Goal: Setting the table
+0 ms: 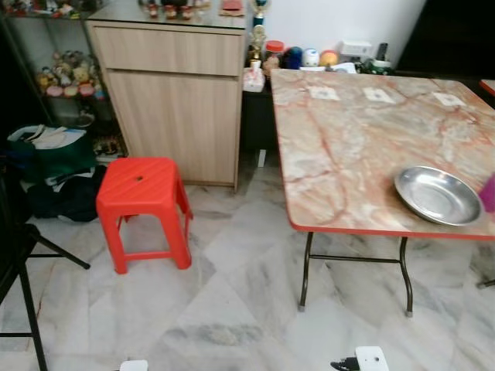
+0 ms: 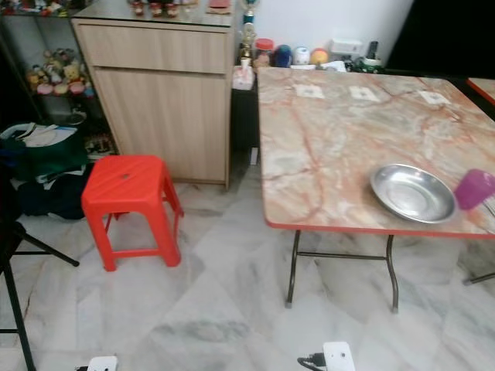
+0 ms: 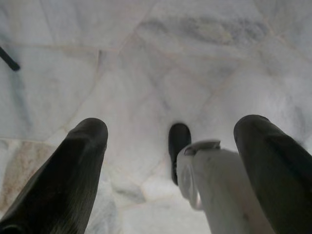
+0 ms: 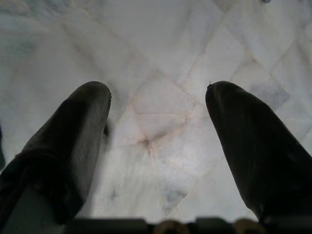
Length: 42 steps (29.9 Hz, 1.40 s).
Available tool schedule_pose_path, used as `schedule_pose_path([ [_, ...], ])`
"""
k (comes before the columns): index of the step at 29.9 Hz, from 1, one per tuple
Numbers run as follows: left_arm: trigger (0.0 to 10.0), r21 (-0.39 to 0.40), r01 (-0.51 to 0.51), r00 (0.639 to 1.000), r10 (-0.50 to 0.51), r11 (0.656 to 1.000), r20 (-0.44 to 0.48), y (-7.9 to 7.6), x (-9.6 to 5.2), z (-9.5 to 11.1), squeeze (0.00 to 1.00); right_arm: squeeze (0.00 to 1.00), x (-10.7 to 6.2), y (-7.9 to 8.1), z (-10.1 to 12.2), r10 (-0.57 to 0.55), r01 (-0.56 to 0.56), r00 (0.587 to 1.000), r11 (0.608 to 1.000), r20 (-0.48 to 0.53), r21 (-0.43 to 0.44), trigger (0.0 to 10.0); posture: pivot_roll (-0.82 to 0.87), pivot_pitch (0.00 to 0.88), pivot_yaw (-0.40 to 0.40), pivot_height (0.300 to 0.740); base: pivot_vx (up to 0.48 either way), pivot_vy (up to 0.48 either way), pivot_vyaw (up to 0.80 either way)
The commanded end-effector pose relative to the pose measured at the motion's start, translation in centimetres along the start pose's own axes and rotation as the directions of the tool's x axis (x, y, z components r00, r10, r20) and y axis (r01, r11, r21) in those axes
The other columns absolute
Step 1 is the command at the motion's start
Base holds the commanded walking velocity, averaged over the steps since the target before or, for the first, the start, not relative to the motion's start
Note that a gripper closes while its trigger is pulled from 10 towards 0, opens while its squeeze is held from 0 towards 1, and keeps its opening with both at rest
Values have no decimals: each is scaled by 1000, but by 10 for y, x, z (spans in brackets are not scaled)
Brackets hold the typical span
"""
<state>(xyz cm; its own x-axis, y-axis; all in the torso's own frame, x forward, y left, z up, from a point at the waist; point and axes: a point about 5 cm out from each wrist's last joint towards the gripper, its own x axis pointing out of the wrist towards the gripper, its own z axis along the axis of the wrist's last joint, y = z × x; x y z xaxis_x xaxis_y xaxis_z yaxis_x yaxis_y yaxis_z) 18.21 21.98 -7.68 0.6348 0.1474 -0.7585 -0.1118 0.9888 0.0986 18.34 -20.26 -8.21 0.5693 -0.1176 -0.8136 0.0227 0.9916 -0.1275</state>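
Marble floor (image 1: 232,309) separates the robot from the worktop (image 1: 363,147), where a steel plate (image 2: 412,192) and a purple cup (image 2: 473,188) sit near the front edge. Left gripper (image 3: 170,146) and right gripper (image 4: 158,122) hang spread open and empty above the floor, so the step seems an approach; next the robot probably must walk closer.

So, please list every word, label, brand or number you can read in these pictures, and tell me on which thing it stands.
No text can be read.
Three white cards on the marble table: any print too small and blurred.
Jars and containers behind the table: labels blurred.
Items on the wooden cabinet: too small to tell.
Red stool, steel plate, purple cup: no lettering visible.
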Motion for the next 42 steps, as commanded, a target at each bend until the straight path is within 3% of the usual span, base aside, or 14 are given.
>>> schedule_pose_path([
  [1, 10000, -11, 37, 996, -38, 999, -78, 13, 0, -3, 0, 0, 5, 19, 43, 84, -106, 992, 960, 91, 260, 10000, 85, 0, -20, 740, 0, 0, 0],
  [16, 10000, -59, 72, 995, -76, 996, -62, -1, 2, 0, 0, 0, 6, 13, 73, 39, -81, 985, 965, 168, 248, 10000, 51, 0, -43, 740, 0, 0, 0],
  [22, 10000, -9, 71, 996, -72, 997, -58, 3, 2, 3, 0, 0, 6, 11, 80, 52, -99, 982, 960, 182, 261, 10000, 54, 0, -41, 740, 0, -120, 0],
  [29, 10000, -10, 75, 995, -76, 997, -62, 1, 2, 1, 0, 0, 6, 9, 81, 54, -106, 980, 956, 189, 273, 10000, 76, 8, -46, 740, 0, -429, 0],
  [42, 10000, -7, 73, 991, -74, 997, -113, 4, -8, -31, 0, 0, 5, 13, 63, 69, -119, 980, 955, 186, 271, 10000, 88, 43, -38, 740, 0, -320, 0],
])
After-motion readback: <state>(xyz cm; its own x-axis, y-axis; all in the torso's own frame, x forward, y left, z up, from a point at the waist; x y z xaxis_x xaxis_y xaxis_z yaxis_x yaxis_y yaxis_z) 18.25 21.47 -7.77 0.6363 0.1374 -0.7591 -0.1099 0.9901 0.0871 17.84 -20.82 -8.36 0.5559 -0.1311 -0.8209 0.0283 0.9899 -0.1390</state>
